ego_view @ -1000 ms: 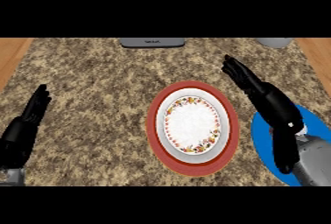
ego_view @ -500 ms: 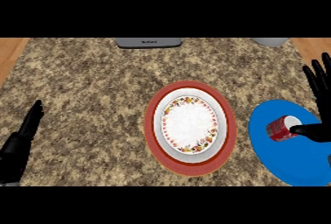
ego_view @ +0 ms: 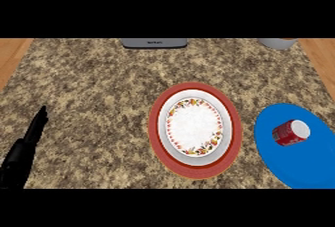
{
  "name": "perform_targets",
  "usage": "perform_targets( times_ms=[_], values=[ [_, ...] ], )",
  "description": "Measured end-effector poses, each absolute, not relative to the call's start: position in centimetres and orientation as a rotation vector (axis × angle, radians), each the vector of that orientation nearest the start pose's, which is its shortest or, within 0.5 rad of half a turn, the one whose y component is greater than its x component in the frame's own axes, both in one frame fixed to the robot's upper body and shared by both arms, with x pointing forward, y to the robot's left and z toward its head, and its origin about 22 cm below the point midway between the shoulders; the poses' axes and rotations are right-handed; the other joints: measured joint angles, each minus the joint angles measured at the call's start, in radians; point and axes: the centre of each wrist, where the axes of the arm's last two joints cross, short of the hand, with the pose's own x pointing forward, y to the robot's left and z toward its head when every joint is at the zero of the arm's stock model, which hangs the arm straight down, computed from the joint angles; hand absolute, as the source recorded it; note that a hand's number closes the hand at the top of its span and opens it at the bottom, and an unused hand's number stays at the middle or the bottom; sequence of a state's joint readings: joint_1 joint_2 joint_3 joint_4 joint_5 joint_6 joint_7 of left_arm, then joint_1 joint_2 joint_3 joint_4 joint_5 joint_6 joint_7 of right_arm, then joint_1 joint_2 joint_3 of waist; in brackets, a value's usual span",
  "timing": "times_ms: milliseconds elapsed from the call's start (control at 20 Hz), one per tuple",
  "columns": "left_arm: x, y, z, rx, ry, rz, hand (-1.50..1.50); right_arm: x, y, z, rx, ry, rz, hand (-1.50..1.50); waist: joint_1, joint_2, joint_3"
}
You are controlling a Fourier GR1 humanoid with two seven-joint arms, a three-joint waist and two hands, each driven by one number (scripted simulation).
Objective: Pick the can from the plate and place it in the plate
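Observation:
A red can (ego_view: 290, 133) with a white top stands upright on the blue plate (ego_view: 302, 166) at the right edge. In the middle of the counter stands a white plate with a flowered rim (ego_view: 194, 126), set on a larger red plate (ego_view: 159, 146); nothing lies on it. My left hand (ego_view: 25, 146) rests at the lower left, fingers straight and pointing up, far from both plates. No part of my right hand shows in the head view.
A grey appliance (ego_view: 154, 43) sits at the counter's far edge, and a pale round object (ego_view: 278, 43) at the far right corner. Wooden floor shows beyond the stone top on both sides.
My right hand has pulled back out of view to the right, uncovering the can on the blue plate. The left hand has drifted slightly lower and left.

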State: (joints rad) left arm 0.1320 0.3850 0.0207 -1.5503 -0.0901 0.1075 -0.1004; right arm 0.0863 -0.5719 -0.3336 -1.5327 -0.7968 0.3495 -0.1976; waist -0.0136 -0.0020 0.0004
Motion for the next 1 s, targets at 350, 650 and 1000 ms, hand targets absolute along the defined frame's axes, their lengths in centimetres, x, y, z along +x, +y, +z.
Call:
perform_targets(
  times_ms=[350,650,1000],
  values=[
    [21.1,33.4,0.1,0.479,-1.512,-0.284,0.00,19.9,-46.6,12.2,0.022,-1.738,0.264,-1.50,0.009,0.003,0.000],
    [21.4,33.1,-0.1,0.464,-1.517,-0.298,0.00,21.6,-47.0,13.8,-0.083,-1.571,0.470,-1.50,0.022,0.004,0.000],
    [22.1,33.4,-0.6,0.459,-1.519,-0.308,0.00,25.1,-46.0,13.9,-0.105,-1.398,0.655,-1.50,0.028,0.005,0.000]
  ],
)
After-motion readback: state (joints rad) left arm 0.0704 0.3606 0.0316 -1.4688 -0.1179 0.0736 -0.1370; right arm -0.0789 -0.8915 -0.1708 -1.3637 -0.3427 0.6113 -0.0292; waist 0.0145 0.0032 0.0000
